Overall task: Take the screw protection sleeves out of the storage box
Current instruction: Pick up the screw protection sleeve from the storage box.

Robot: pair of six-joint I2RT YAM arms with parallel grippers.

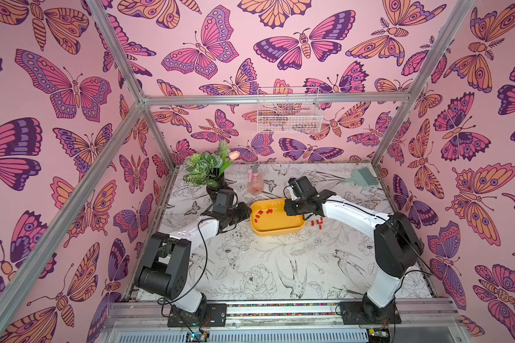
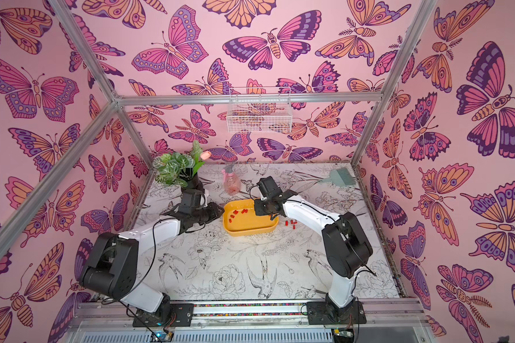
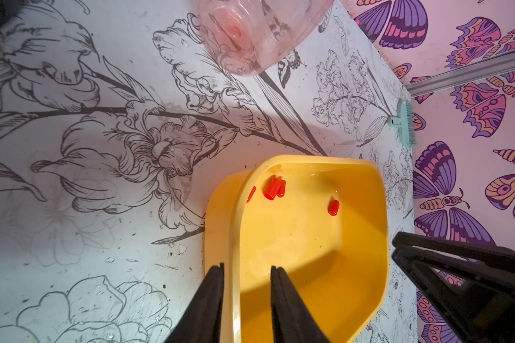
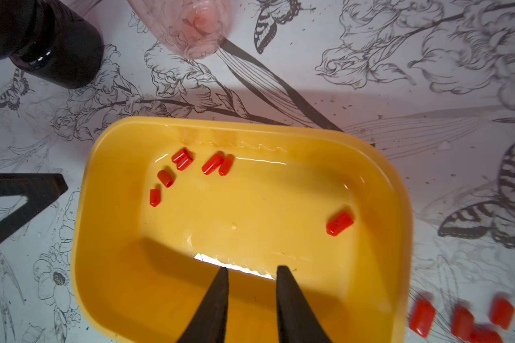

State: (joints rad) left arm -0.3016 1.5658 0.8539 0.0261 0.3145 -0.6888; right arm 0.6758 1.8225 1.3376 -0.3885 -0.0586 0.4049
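The yellow storage box (image 1: pixel 280 227) (image 2: pixel 250 226) lies mid-table. Several red screw protection sleeves (image 1: pixel 265 212) (image 4: pixel 211 163) sit near its far left corner, and one sleeve (image 4: pixel 339 223) (image 3: pixel 333 207) lies apart toward the right wall. Several more sleeves (image 1: pixel 317 222) (image 2: pixel 292 223) (image 4: pixel 422 317) rest on the table just right of the box. My left gripper (image 3: pixel 247 265) (image 1: pixel 248 211) straddles the box's left wall, one finger outside and one inside, part open. My right gripper (image 4: pixel 252 267) (image 2: pixel 271 217) hangs over the box's right half, open with nothing between its fingers.
Behind the box stand a pink spray bottle (image 1: pixel 255 181) and a potted plant in a dark vase (image 1: pixel 211 178). A green brush (image 1: pixel 361 176) lies at the back right. A white wire basket (image 1: pixel 289 112) hangs on the back wall.
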